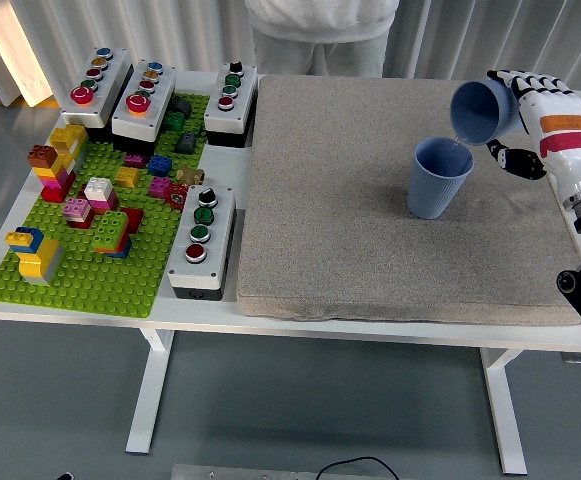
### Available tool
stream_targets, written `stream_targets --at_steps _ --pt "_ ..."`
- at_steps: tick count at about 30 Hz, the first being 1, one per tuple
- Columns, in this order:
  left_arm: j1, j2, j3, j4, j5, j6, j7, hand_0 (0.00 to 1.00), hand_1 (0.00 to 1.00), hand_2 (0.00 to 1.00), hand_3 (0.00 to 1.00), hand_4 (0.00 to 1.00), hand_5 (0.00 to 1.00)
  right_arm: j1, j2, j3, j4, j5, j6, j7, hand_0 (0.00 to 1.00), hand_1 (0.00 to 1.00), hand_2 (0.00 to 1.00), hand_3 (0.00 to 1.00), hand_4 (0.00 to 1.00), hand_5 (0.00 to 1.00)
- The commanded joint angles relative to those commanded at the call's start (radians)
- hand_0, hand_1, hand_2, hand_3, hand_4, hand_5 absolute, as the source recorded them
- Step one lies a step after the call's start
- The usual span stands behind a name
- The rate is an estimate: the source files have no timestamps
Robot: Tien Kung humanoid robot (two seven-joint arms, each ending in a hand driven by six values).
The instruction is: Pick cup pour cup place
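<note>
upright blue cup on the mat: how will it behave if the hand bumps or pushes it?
The standing blue cup is tall and tapers to a narrower base, so it would probably tip rather than slide. The grey mat looks rough, adding drag at the base. The right hand holds the tilted cup over its rim; any contents may steady it.

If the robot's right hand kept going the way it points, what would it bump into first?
The right hand points left, tipping a blue cup over another blue cup standing on the grey mat. Going straight on, it would probably pass just above the standing cup; depth is hard to judge.
</note>
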Motion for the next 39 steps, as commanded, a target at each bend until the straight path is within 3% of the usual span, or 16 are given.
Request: stream_targets --at_steps 39 --pt "-0.005 0.000 -0.004 0.000 0.002 0.000 0.000 0.748 0.777 0.837 0.661 0.545 0.932 0.007 -0.030 -0.023 0.013 -0.011 -0.028 -0.006 0.857 0.669 0.557 0.571 0.503 0.002"
